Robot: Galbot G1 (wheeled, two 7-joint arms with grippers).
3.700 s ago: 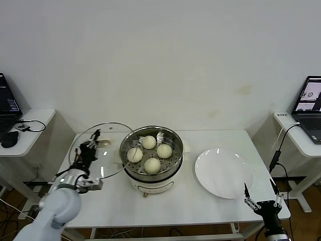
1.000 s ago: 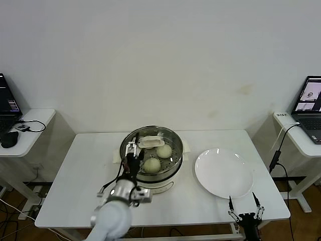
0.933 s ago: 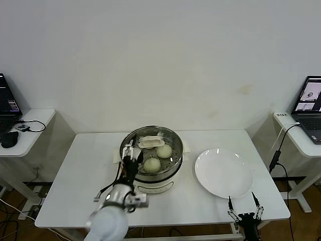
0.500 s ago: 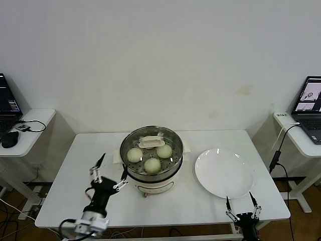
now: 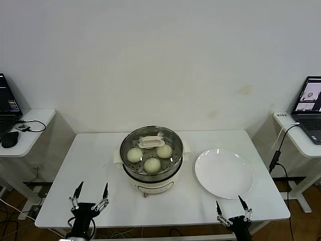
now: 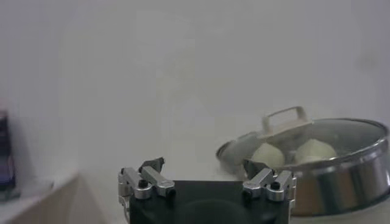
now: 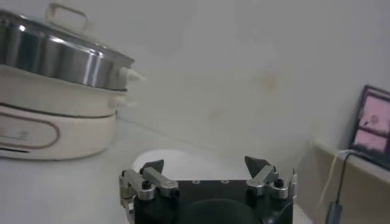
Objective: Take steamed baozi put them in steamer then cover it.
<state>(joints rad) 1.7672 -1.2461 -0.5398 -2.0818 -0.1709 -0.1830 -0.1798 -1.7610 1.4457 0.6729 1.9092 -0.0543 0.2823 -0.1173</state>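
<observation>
Steamer (image 5: 152, 163): we take this as our landmark, standing on its cream cooker base mid-bench (image 5: 95, 155).

Steamed baozi (image 5: 152, 164): inside the steamer; we count three plainly, a fourth likely hidden behind the handle.

Cover (image 6: 304, 131): seated on the steamer, its cream block handle (image 5: 151, 142) lying toward the back of the rim.

Plate (image 5: 223, 173): just right of the steamer, bare.

Left gripper (image 5: 91, 198): well in front of the steamer, to its left, at the bench edge; jaws spread, holding nothing.

Right gripper (image 5: 228, 206): well in front of the steamer, to its right, near the plate's front edge; jaws spread, holding nothing.

Risk: we judge the task essentially complete. The handle's off-centre look may mean the cover sits skewed; a nudge to the cooker could make it slip.
</observation>
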